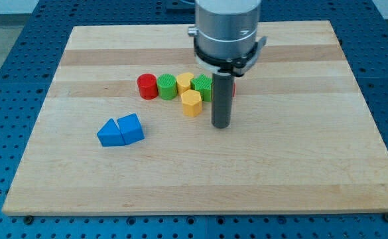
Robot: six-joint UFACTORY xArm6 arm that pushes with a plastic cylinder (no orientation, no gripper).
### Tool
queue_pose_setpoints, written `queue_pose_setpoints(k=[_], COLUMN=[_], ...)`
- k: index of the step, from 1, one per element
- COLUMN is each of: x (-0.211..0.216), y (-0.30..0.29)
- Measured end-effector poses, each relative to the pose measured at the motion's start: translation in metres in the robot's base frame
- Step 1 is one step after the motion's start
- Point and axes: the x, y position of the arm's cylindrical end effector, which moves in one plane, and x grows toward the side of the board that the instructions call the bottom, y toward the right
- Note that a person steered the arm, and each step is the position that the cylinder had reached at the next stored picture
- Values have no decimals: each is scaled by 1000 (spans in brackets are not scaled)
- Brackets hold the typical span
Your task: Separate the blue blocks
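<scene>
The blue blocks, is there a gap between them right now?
No, the two blue blocks sit pressed together at the board's left, with my tip well off to their right.

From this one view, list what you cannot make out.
- Camera view: the green block beside the rod is partly hidden by it, shape unclear.
- A sliver of red shows at the rod's right; the rod hides the rest.
- Arm above the top edge: cut off.
- My tip shows, right of the yellow blocks.

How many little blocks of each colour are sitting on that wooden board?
Blue blocks: 2, touching
Red round block: 1
Green blocks: 2
Yellow blocks: 2
Total: 7 clearly visible; a red sliver behind the rod may be another.
</scene>
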Motion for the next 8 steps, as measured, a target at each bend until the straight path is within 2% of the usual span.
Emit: queue_pose_setpoints(k=[8], x=[-8], y=[-60])
